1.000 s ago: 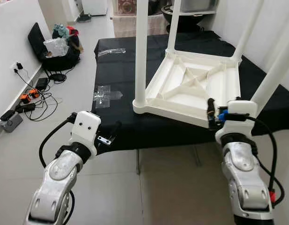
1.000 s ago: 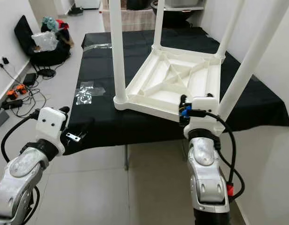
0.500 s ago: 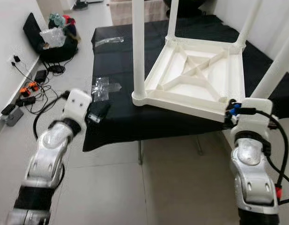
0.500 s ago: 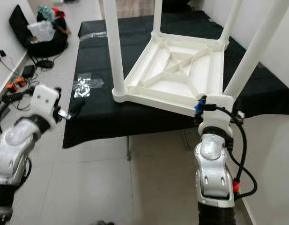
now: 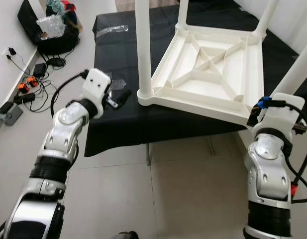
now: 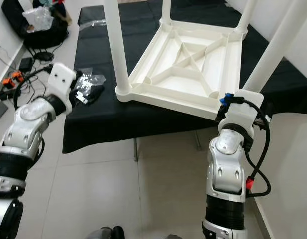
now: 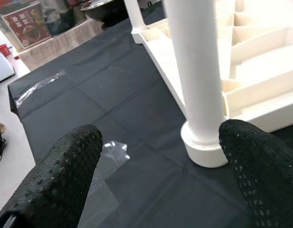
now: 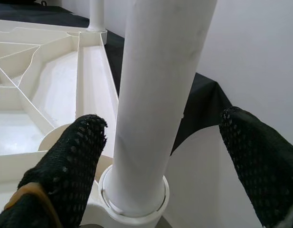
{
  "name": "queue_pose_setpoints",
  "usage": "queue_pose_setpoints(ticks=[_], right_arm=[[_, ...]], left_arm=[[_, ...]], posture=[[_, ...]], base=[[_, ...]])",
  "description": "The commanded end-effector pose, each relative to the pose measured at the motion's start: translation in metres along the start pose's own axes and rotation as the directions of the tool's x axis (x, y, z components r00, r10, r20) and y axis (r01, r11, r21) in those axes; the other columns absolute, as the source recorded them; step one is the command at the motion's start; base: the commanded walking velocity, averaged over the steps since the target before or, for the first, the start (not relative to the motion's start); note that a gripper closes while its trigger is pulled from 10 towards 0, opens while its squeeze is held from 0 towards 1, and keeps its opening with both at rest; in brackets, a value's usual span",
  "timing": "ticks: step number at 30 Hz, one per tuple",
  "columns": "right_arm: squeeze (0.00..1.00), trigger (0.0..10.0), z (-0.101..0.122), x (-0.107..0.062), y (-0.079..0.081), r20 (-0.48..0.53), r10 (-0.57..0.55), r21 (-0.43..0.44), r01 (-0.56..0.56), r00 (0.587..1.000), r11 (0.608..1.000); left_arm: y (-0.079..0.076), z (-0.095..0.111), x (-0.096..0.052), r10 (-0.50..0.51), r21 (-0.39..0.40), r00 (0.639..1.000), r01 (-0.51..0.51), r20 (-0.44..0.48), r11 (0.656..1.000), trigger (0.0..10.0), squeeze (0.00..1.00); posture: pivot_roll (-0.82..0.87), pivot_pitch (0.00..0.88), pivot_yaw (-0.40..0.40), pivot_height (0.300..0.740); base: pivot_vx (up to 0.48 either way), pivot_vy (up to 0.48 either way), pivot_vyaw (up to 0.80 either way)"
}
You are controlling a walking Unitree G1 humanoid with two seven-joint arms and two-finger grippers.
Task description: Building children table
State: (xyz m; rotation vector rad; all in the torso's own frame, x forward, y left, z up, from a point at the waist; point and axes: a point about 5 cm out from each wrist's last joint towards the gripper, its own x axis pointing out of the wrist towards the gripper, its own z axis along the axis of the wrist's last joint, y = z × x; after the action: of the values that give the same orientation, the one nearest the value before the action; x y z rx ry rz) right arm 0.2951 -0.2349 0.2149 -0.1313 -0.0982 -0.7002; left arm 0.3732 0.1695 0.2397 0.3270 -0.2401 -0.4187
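White plastic children's table [image 5: 208, 74] lies upside down on the black-draped bench [image 5: 118, 55], legs up; it looks light, stiff and smooth. Right gripper [image 8: 155, 156] gapes around a near corner leg [image 8: 160, 90], a sound hold near its socket; left gripper [image 7: 155, 156] hovers unclosed by another leg [image 7: 198, 85]

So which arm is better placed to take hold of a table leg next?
Probably the right. The right gripper is open with its fingers either side of the near right leg of the upturned white table. The left gripper is open too, short of its leg.
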Motion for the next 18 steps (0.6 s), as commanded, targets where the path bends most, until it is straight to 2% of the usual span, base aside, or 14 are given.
queue_pose_setpoints(ticks=[1,8,9,13,16,18], right_arm=[[0.0,10.0,-0.002,0.001,0.002,-0.027,-0.013,0.006,0.013,1.0,1.0],[0.0,10.0,0.009,0.006,0.007,-0.026,-0.025,0.08,0.027,0.999,0.996],[0.0,10.0,0.017,0.011,0.008,-0.02,-0.033,0.127,0.035,0.999,0.991],[0.0,10.0,0.031,0.018,0.01,0.002,-0.042,0.172,0.041,0.999,0.984],[0.0,10.0,0.035,0.02,0.01,0.01,-0.044,0.177,0.042,0.999,0.983],[0.0,10.0,0.045,0.024,0.008,0.03,-0.051,0.184,0.044,0.998,0.982]], left_arm=[[0.007,-0.005,0.001,0.001,-0.013,1.0,-0.002,-0.015,1.0,10.0,0.0],[0.003,0.003,0.014,-0.045,-0.034,0.999,0.045,0.014,0.998,10.0,0.0],[-0.002,0.008,0.021,-0.078,-0.04,0.996,0.079,0.032,0.996,10.0,0.0],[-0.006,0.015,0.032,-0.106,-0.041,0.992,0.109,0.061,0.993,10.0,0.0],[-0.007,0.018,0.035,-0.11,-0.042,0.992,0.113,0.068,0.993,10.0,0.0],[-0.008,0.024,0.043,-0.111,-0.037,0.99,0.115,0.082,0.993,10.0,0.0]], posture=[[0.04,0.232,0.04,0.74],[0.04,0.261,0.049,0.74],[0.03,0.283,0.056,0.74],[0.02,0.307,0.066,0.74],[0.02,0.313,0.068,0.74],[0.01,0.34,0.078,0.74]], base=[[0.0,0.0,0.0],[0.0,0.0,0.0],[0.0,0.0,0.0],[0.0,0.0,0.0],[0.0,0.0,0.0],[0.0,0.0,0.0]])
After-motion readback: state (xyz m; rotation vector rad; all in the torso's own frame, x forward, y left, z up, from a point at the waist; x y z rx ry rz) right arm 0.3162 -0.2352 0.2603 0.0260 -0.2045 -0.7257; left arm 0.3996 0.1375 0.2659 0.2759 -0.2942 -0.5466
